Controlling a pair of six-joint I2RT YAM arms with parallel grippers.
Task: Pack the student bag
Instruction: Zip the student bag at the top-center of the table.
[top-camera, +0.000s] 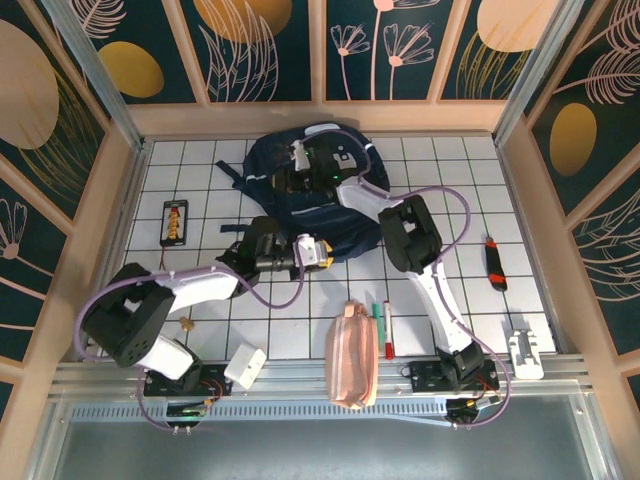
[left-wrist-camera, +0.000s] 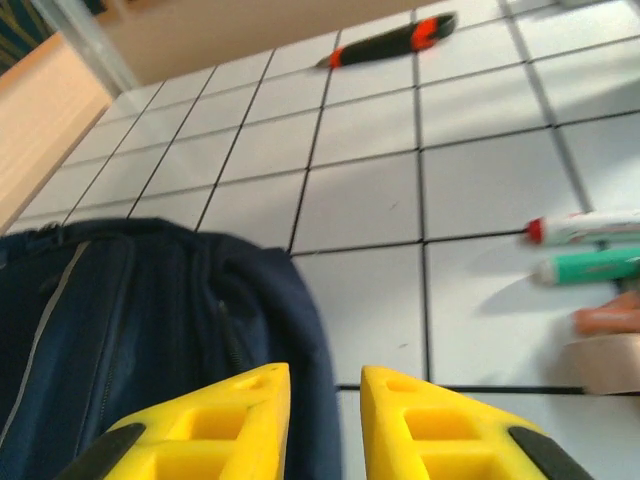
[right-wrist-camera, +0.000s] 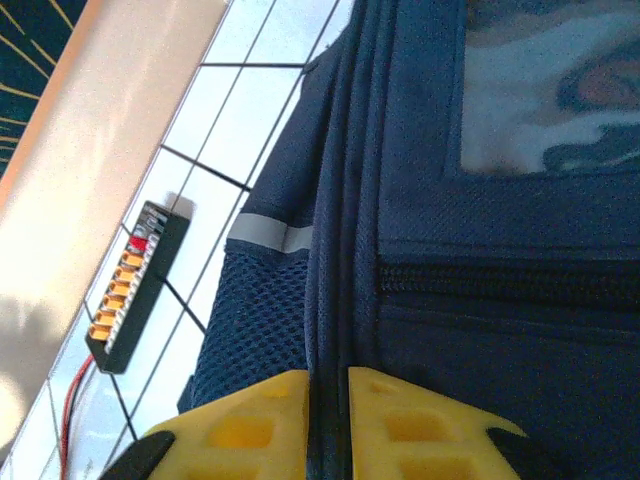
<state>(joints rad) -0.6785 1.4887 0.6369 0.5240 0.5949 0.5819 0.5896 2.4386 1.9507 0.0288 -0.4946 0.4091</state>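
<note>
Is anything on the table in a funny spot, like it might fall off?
Yes. The pink pencil pouch sticks out past the tiled table's near edge, its end over the metal rail. Nothing looks spilled or broken.

Top camera: high, behind the arm bases (top-camera: 450, 375), looking down over the whole gridded table (top-camera: 200, 175). Left wrist: low, close, skimming tiles past backpack (left-wrist-camera: 130, 320) toward markers (left-wrist-camera: 590, 230). Right wrist: very close against backpack fabric. All three share backpack.
</note>
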